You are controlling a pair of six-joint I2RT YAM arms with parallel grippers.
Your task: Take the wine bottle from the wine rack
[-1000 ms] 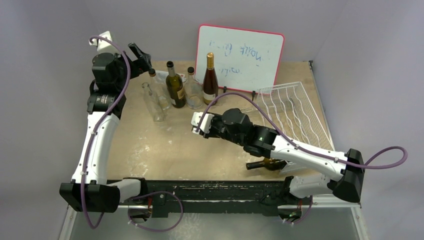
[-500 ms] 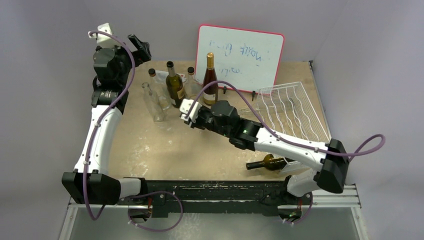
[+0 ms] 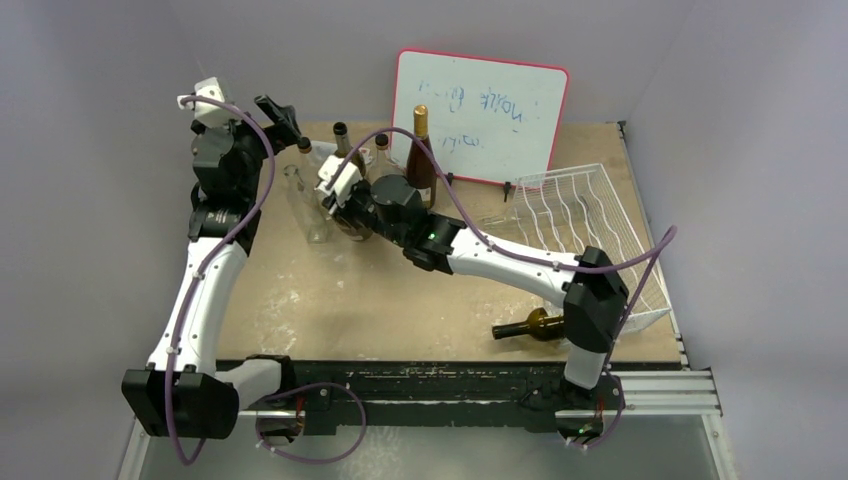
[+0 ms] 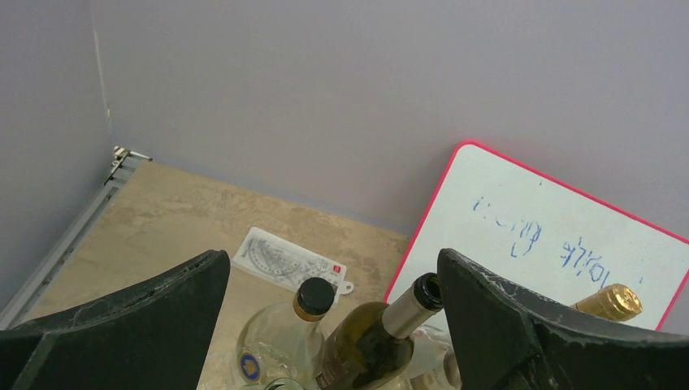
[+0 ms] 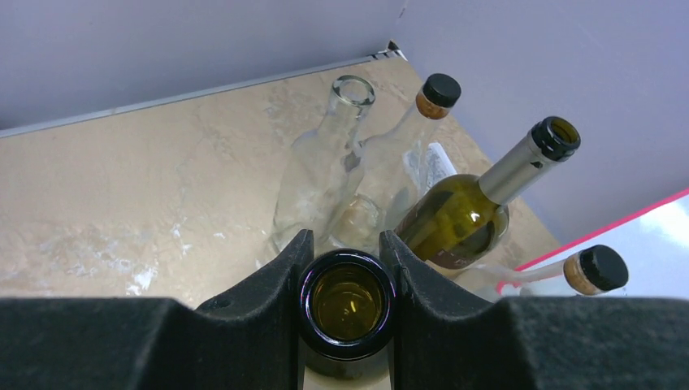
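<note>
The right pincer (image 5: 345,258) grips the neck of a dark wine bottle (image 5: 345,305) just below the lip, a sound hold. The glass is likely heavy, stiff, slick and breakable. The left pincer (image 4: 331,262) gapes wide.

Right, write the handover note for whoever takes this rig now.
Left gripper: open, empty, above the bottle group at the back left.
Right gripper: shut on the neck of a dark wine bottle, beside that group.
Wine rack: back right, a brown bottle lies in it near the front edge.
Done: the held bottle is off the rack.
Left: set it down and release. Whether its base already touches the table cannot be told.
</note>
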